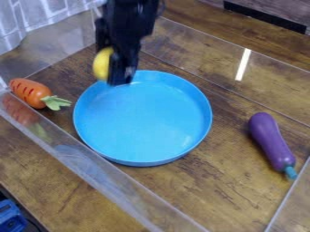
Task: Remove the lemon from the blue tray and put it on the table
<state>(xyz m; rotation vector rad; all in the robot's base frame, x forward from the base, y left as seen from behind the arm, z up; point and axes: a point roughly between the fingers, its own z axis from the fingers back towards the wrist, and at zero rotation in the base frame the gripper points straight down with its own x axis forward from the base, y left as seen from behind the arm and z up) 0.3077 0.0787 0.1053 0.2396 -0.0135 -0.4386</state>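
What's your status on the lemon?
Gripper shut on lemon, held above the blue tray's far-left rim. Carrot on table left of tray, eggplant right.

One lemon (104, 62), right there in the gripper (112, 66). One blue tray (143, 120) just below it. One carrot (33, 92) off to its lower left, one eggplant (271, 141) well away to its lower right.

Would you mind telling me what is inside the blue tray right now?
The blue tray shows only bare blue floor. The lemon is held up in the claw over its far-left rim, which the claw partly covers.
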